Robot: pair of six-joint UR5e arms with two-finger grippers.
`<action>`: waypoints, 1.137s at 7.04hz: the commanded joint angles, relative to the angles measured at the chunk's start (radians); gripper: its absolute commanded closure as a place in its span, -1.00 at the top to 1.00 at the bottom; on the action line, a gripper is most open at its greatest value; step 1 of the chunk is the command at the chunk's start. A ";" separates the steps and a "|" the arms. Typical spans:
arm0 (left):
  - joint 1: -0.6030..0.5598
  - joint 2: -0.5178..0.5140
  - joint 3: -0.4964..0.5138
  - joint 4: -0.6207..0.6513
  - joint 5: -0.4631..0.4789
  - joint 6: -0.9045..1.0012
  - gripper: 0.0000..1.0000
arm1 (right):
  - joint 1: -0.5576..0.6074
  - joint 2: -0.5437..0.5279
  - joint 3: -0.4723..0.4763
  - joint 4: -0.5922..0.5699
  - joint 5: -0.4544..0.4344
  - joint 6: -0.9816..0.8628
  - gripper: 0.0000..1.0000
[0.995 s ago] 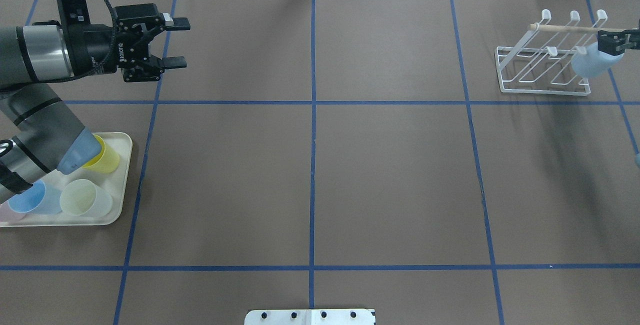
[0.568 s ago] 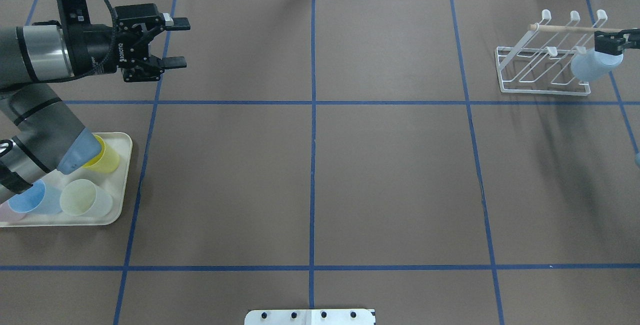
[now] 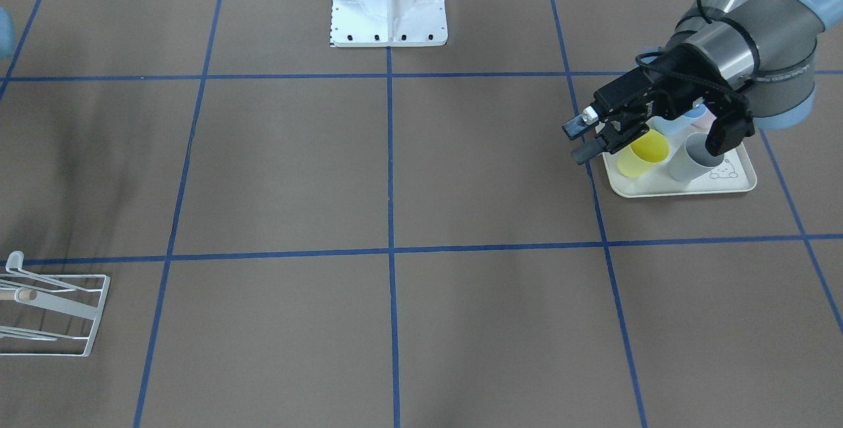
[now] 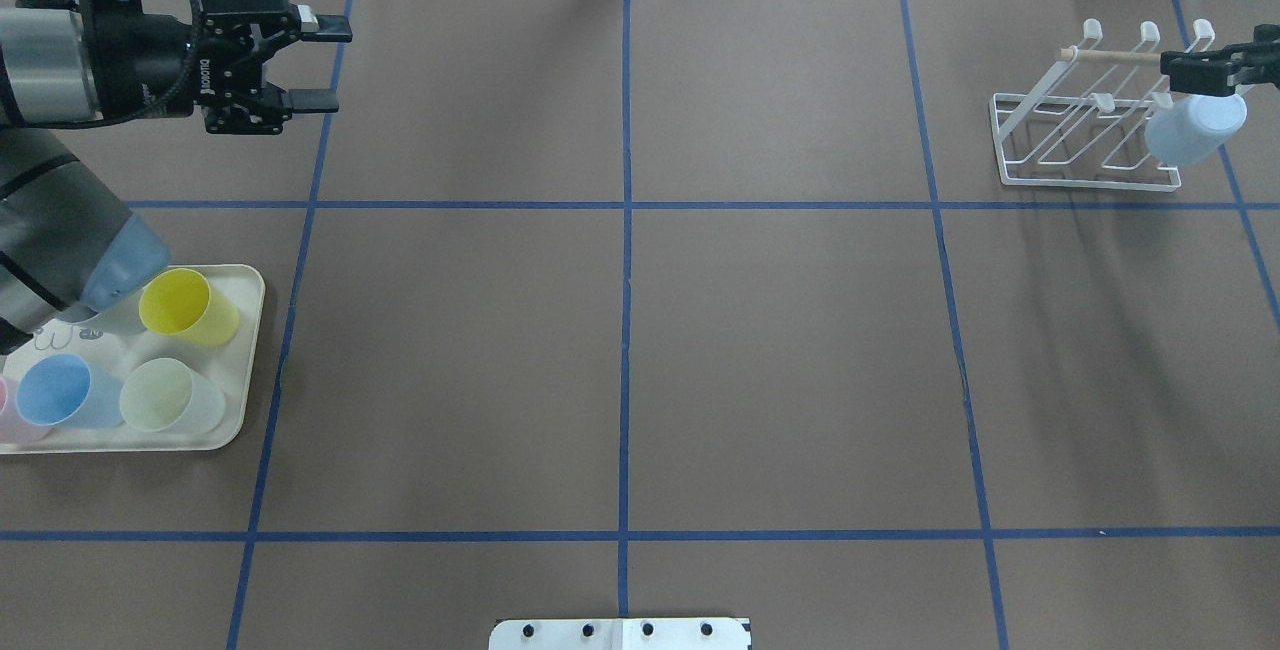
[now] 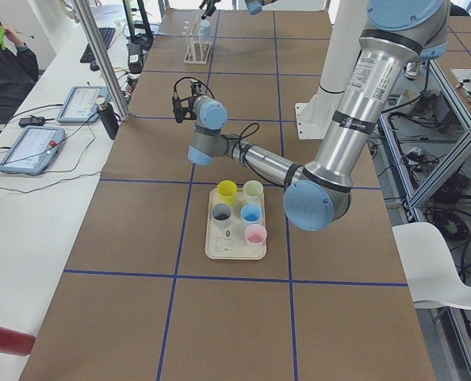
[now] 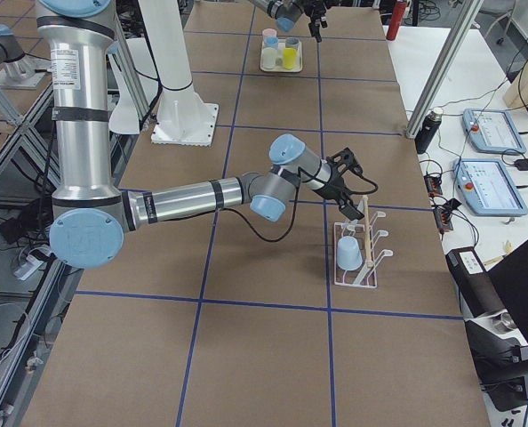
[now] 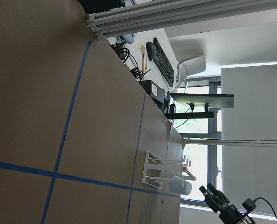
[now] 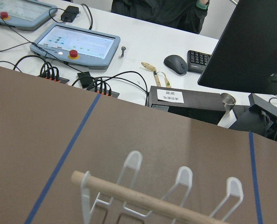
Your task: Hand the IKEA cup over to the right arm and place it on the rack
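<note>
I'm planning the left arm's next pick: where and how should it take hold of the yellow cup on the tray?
Probably the rim, from above: the yellow cup stands upright, mouth open, so the left gripper can straddle its wall. Pinch the side towards the tray's far right corner, clear of the pale green cup beside it.

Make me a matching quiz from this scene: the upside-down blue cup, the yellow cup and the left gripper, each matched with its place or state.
Things:
1. upside-down blue cup
2. yellow cup
3. left gripper

Place or state:
A. jaws open, holding nothing
B. on the cream tray
C. on the white rack

Pairs: 1-C, 2-B, 3-A
</note>
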 commanded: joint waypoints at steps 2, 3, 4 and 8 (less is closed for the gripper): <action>-0.065 0.117 -0.157 0.297 -0.077 0.320 1.00 | 0.000 0.037 0.208 -0.278 0.089 0.157 0.98; -0.067 0.167 -0.267 0.483 -0.072 0.467 1.00 | -0.002 0.056 0.209 -0.279 0.171 0.199 0.99; -0.070 0.234 -0.350 0.623 -0.067 0.614 1.00 | -0.002 0.064 0.209 -0.279 0.211 0.205 0.99; -0.079 0.531 -0.325 0.678 -0.072 1.184 0.99 | -0.026 0.149 0.176 -0.266 0.305 0.412 0.99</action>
